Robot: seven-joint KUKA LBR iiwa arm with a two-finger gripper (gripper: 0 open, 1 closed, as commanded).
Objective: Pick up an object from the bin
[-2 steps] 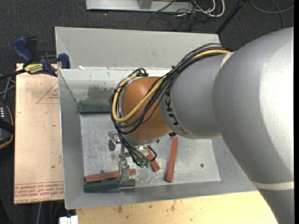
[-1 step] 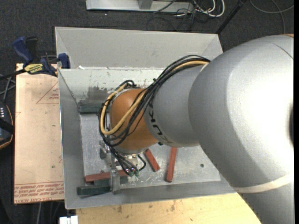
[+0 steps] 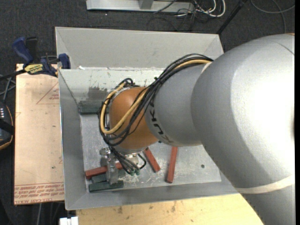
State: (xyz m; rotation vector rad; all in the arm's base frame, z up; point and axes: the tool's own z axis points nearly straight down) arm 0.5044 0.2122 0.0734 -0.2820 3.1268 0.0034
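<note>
- Big grey arm [image 3: 243,125] reaches in from our right over the bin [image 3: 140,46], with an orange cover [image 3: 133,121] and looped cables [image 3: 121,110] at its wrist.
- Claw [image 3: 112,168] is down low in the bin's near-left corner; honestly we can't tell if it's clenched or released.
- Right beside it we've got a red-brown bar [image 3: 95,173], with a dark green block [image 3: 104,186] just below that.
- A red stick [image 3: 152,160] and a second red stick [image 3: 171,170] lie off to the right.
- A dark grey block [image 3: 89,107] sits further back by the left wall.

Black letters [image 3: 157,123] on arm [image 3: 197,107], next to orange cover [image 3: 133,121] — partly hidden, can't make out a word. No other legible txt.
</note>
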